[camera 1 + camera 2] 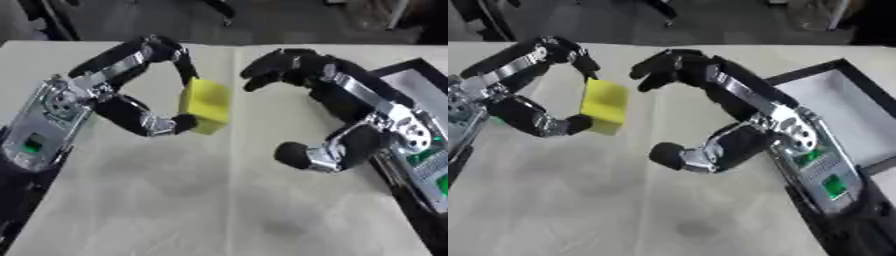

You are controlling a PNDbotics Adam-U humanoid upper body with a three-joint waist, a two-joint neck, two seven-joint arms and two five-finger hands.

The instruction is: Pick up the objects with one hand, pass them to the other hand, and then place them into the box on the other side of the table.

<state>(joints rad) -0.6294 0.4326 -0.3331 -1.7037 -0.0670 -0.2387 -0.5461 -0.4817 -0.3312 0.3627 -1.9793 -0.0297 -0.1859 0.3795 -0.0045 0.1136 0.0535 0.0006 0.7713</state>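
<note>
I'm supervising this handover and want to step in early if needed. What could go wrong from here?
1. The left hand pinches the yellow block only between fingertips and thumb, above the table; it might slip and drop.
2. The right hand is open beside the block, not yet touching; releasing early could miss the transfer.
3. The box sits right behind the right hand, so a swing could clip its rim.

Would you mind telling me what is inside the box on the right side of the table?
The box shows only a bare pale floor inside its dark rim; nothing lies in the visible part. Its near end is covered by the right hand and forearm. The yellow block is pinched in the left hand.
</note>
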